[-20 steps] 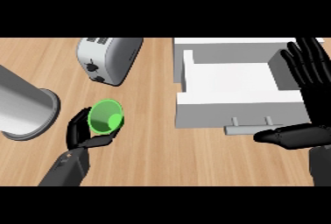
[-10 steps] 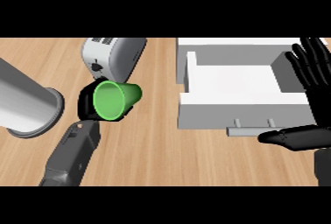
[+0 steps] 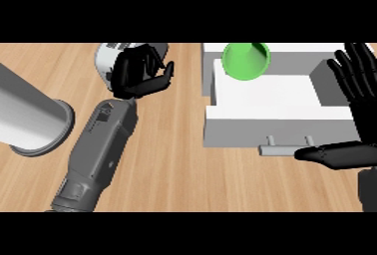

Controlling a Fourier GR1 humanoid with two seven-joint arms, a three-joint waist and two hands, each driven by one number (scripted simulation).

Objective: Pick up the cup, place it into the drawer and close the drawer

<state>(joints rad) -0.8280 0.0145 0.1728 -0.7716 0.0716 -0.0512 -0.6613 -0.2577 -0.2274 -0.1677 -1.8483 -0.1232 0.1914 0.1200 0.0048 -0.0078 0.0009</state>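
left hand [image 3: 140,74] upper-centre, fingers spread, holding nothing | right hand [image 3: 361,84] right edge, flat, resting | cup [image 3: 247,60] at drawer [image 3: 273,117] back rim, top | next: push handle [image 3: 283,149] squarely, once cup settles inside

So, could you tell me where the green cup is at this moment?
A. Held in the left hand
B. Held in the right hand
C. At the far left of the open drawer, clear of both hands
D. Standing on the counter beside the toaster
C: the green cup shows at the far left of the open drawer, apart from the left hand, which holds nothing, and from the open right hand.
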